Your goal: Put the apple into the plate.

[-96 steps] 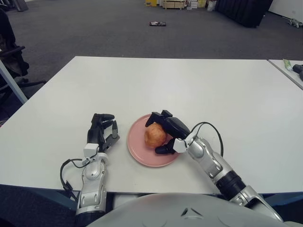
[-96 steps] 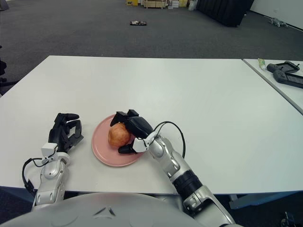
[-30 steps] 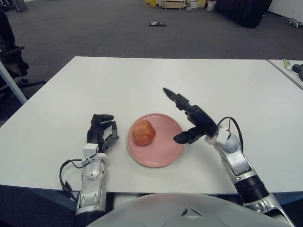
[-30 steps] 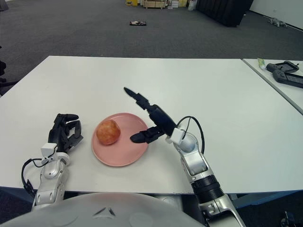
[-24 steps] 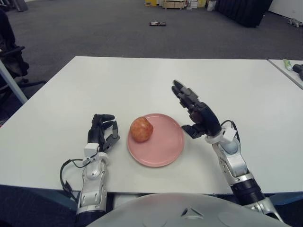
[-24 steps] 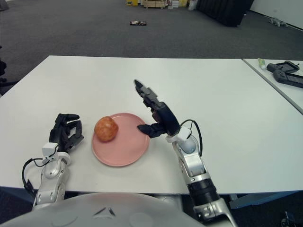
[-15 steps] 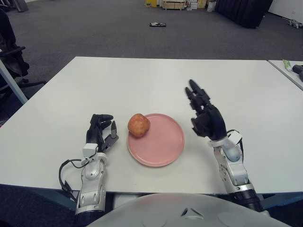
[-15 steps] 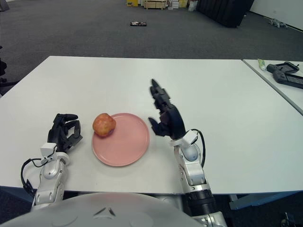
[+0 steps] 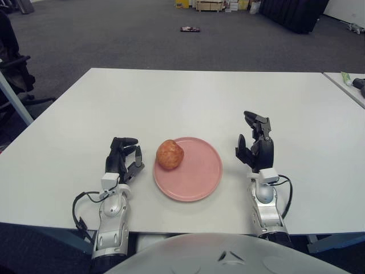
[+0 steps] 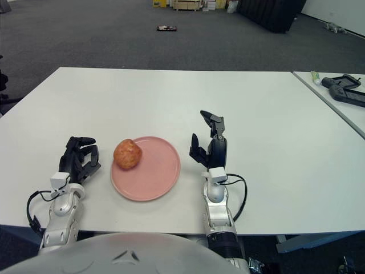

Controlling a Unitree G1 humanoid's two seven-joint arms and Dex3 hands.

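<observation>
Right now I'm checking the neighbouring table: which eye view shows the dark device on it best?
The right eye view: the dark device shows nearly whole on the neighbouring table. The left eye view catches only its end at the edge.

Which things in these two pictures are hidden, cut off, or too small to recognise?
- Underside of the apple, both views: the apple's own body hides where it meets the plate rim.
- Palm of the right hand, both views: it faces away.
- Left hand contact with the table: its fingers cover it.
- Dark devices on the neighbouring table: cut off by the right edge.
- Small object on the floor: too small to identify.
</observation>
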